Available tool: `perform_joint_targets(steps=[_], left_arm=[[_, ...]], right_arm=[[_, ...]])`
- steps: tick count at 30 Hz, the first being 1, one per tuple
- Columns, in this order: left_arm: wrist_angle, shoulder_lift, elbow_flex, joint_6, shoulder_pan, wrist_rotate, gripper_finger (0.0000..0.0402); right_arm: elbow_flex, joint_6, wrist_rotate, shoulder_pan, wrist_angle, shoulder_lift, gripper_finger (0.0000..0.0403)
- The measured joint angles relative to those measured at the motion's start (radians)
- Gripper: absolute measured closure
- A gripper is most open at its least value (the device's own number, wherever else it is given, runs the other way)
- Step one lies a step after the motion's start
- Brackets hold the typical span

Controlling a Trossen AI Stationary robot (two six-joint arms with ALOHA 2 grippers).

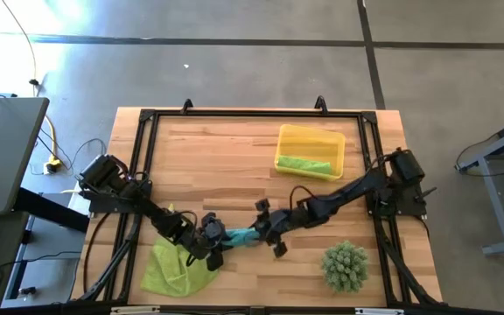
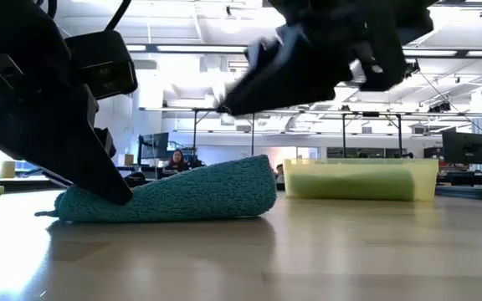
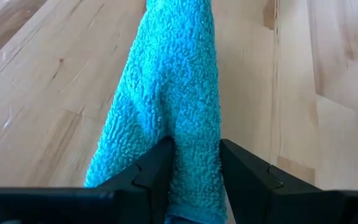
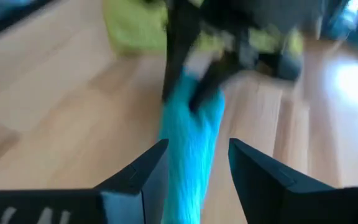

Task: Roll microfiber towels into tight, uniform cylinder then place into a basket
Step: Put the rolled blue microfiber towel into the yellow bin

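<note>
Teal towel (image 1: 239,236) lies as a long roll on the wood surface (image 1: 226,157), near the front edge, betw the two arms. Left hand (image 3: 194,171) is clamped on one end of it; the left wrist view shows the cloth pinched betw both fingers (image 3: 157,168), roll running away fwd. Low view shows that end pressed down to the surface, the far end sitting fuller and rounder. Right hand (image 4: 197,168) is at the other end, fingers parted w/ the roll in the gap, not squeezing it, so released; low view puts that hand lifted clear above the roll. Yellow basket (image 1: 339,140) sits well apart toward the back right w/ one rolled lime-green towel (image 1: 304,164) already inside. Second lime-green towel (image 1: 175,269) lies loose and crumpled at front left, just beside the left arm. Spiky green plant (image 1: 346,267) stands at front right, not involved. Step in hand, my read: finishing the teal roll and getting it ready to carry. To do it well: right hand should re-grip around the full thickness of the free end, not just the outer layer, so the roll doesn't unwind; keep both ends level; left hand shouldn't let go until the other end is secure. Risk: roll looks uneven, flat at the pinched end, may loosen on lift.
</note>
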Motion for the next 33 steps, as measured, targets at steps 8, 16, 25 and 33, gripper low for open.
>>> perform_joint_targets(steps=[8,16,25,33], left_arm=[[0.011,0.002,-0.001,-0.027,0.0,-0.006,0.0275],[0.015,0.003,-0.001,-0.049,-0.001,-0.017,0.0275],[0.015,0.003,-0.001,-0.049,-0.001,-0.025,0.0275],[0.014,-0.017,-0.002,-0.049,-0.001,-0.025,0.0275]], right_arm=[[0.002,0.157,0.045,0.025,0.259,0.138,0.0227],[0.002,0.222,0.014,0.014,0.307,0.212,0.0177],[0.003,0.245,0.011,-0.005,0.324,0.271,0.0198],[0.009,0.309,-0.002,-0.018,0.27,0.284,0.0238]])
